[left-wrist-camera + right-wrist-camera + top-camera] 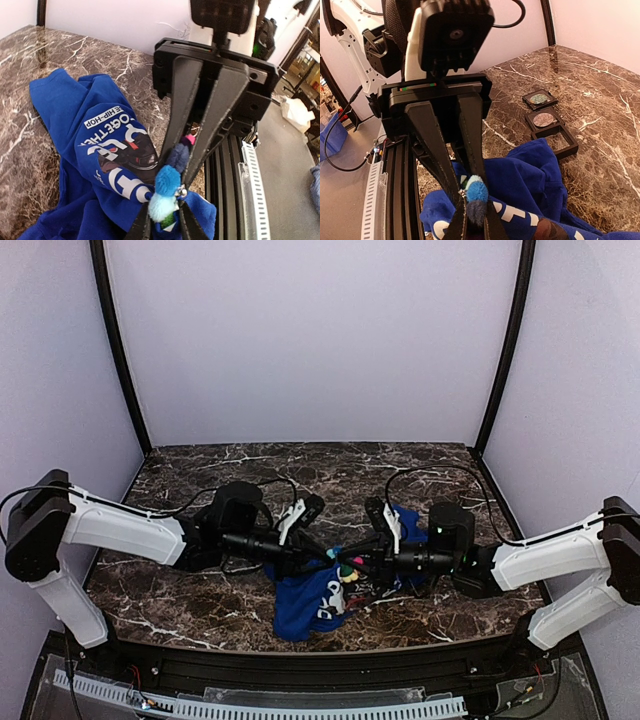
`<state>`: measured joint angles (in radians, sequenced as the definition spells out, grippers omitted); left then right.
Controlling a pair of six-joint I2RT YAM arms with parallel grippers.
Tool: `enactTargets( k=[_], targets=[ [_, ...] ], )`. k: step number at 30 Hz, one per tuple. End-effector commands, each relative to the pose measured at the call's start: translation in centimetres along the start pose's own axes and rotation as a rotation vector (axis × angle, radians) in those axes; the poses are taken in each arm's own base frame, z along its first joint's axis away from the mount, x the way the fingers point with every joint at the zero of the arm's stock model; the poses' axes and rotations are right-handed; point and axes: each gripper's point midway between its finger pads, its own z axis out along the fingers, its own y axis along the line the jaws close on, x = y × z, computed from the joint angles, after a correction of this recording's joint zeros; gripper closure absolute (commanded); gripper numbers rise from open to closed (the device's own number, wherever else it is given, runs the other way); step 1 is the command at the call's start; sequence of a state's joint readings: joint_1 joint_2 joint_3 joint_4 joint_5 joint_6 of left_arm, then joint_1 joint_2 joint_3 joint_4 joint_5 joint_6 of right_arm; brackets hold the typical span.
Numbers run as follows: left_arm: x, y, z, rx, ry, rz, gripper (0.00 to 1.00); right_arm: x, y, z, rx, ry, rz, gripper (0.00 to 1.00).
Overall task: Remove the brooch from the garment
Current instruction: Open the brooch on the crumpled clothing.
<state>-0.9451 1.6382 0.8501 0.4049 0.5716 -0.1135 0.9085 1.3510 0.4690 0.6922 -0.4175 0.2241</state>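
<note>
My two hands meet over the blue shirt (300, 605) in the middle of the counter (200, 600). The brooch (165, 192) is a tiny bunch of fluffy balls: light blue, dark blue, green and a bit of pink. It sits against the shirt, right between my two hands.

My left hand (165, 204) has its fingers close together, with only a small gap. The light blue ball fills that gap and touches both fingers, so I am pinching the brooch.

My right hand (177, 167) points the other way, tip to tip with my left. Its fingers are pressed almost together and squeeze the dark blue fluffy bit of the same brooch.

The shirt lies crumpled under both hands, with its white letters facing up. Three small dark trays (544, 120) sit on the counter near the shirt.
</note>
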Motion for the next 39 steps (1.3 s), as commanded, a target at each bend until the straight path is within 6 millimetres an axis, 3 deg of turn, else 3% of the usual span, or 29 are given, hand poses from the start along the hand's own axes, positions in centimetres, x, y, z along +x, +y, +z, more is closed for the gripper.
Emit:
enactTargets(
  k=[1,3,8,12,19,28,39],
  targets=[
    [-1.6,-1.0,0.1,0.045,-0.040,0.026,0.93,-1.0,0.1,-0.2,-0.013,-0.046,-0.004,1.00],
    [-1.6,-1.0,0.1,0.045,-0.042,0.024,0.98,-0.9,0.1,-0.2,-0.015,-0.045,-0.005,1.00],
    [-1.8,-0.8,0.0,0.034,-0.053,0.008,0.99,-0.5,0.1,-0.3,-0.019,-0.033,-0.008,0.99],
    [-1.9,-0.2,0.0,-0.007,-0.057,-0.008,0.99,-0.2,0.3,-0.4,-0.031,-0.022,-0.013,0.77],
    [-2.1,0.4,-0.1,-0.043,-0.056,-0.028,0.99,0.3,0.4,-0.1,-0.035,-0.007,-0.014,0.62],
    [-2.3,0.5,-0.2,-0.057,-0.059,-0.032,0.99,1.1,-1.1,0.6,0.045,0.022,-0.006,0.62],
    [-2.2,0.5,-0.2,-0.052,-0.053,-0.029,0.99,1.0,-2.4,1.2,0.102,0.028,0.010,0.79]
  ],
)
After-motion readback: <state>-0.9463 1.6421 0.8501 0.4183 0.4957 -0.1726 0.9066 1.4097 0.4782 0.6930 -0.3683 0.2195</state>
